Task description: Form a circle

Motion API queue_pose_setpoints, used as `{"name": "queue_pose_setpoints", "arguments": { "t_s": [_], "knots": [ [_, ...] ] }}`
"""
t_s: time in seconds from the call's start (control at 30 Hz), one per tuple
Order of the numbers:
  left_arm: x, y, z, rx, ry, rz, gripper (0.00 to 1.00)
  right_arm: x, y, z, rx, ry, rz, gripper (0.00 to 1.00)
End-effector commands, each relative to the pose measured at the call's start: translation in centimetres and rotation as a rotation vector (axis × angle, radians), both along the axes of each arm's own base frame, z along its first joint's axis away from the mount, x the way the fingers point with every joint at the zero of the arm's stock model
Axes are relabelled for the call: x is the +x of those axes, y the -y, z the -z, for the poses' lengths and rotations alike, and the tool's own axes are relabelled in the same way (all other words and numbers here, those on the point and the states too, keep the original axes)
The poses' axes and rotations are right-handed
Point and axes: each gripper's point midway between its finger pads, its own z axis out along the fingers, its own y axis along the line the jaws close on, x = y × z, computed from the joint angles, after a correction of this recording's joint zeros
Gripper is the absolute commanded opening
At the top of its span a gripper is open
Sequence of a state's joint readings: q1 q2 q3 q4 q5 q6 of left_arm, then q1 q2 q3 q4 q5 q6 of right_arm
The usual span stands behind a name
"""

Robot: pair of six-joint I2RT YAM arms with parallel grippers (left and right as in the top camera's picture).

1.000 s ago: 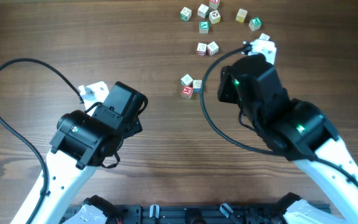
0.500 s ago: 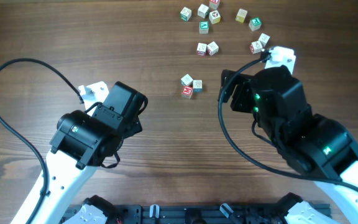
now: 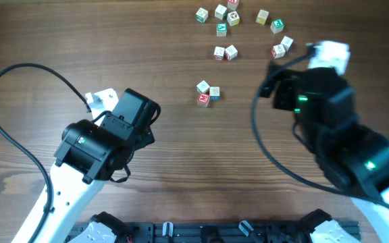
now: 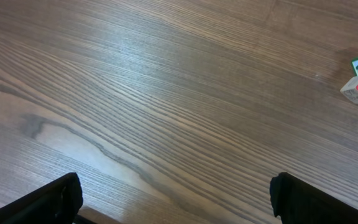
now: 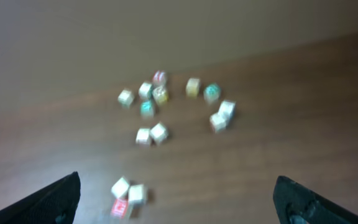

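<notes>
Rightward goes my right gripper (image 5: 180,202), clear of the scattered blocks (image 3: 220,11), fingers apart and empty; left gripper (image 4: 178,200) likewise apart. Cube trio (image 3: 208,93) lies between both arms: likely light and rigid. Pinch opposite flat faces.

Looks like a robotics lab bench, not anybody's home or kitchen. The giveaway is the two white-and-black robot arms, the left arm (image 3: 93,148) and the right arm (image 3: 343,148), both rising from a black rail (image 3: 208,233) that runs along the near edge of a wood-grain table (image 3: 181,40). A loose black cable (image 3: 22,65) loops across the left side of the table, and another curls beside the right arm. Small green status lights (image 3: 300,101) glow on the right arm's housing. Tiny letter cubes (image 3: 230,51) sit scattered at the far side, right of the middle, like test props. The views show little beyond tabletop, so the room itself can't be made out.
</notes>
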State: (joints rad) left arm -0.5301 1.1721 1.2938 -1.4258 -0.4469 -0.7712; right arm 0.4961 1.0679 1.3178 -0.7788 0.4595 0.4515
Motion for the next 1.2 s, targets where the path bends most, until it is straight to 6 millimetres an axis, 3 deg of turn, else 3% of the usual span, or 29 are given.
{"name": "queue_pose_setpoints", "arguments": {
  "t_s": [0.0,0.13,0.23,0.37,0.5,0.63,0.87,1.13,1.17],
  "knots": [
    [-0.1,-0.2,0.0,0.003,0.003,0.001,1.00,-1.3,2.4,-1.0,-0.025,0.100,-0.094,1.00],
    [-0.1,-0.2,0.0,0.003,0.003,0.001,1.00,-4.1,5.1,-1.5,-0.002,0.258,-0.066,1.00],
    [-0.1,-0.2,0.0,0.003,0.003,0.001,1.00,-6.8,6.9,-0.2,0.005,0.356,-0.022,1.00],
    [-0.1,-0.2,0.0,0.003,0.003,0.001,1.00,-9.3,8.0,1.4,0.005,0.515,-0.008,1.00],
    [-0.1,-0.2,0.0,0.003,0.003,0.001,1.00,-10.7,7.7,2.0,0.015,0.673,-0.040,1.00],
    [-0.1,-0.2,0.0,0.003,0.003,0.001,1.00,-10.0,7.8,4.3,0.030,0.718,-0.037,1.00],
    [-0.1,-0.2,0.0,0.003,0.003,0.001,1.00,-7.6,7.7,11.2,0.067,0.586,-0.032,1.00],
    [-0.1,-0.2,0.0,0.003,0.003,0.001,1.00,-6.8,7.6,17.7,0.063,0.403,-0.027,1.00],
    [-0.1,-0.2,0.0,0.003,0.003,0.001,1.00,-6.8,7.6,17.7,0.062,0.408,-0.032,1.00]
  ]
}}
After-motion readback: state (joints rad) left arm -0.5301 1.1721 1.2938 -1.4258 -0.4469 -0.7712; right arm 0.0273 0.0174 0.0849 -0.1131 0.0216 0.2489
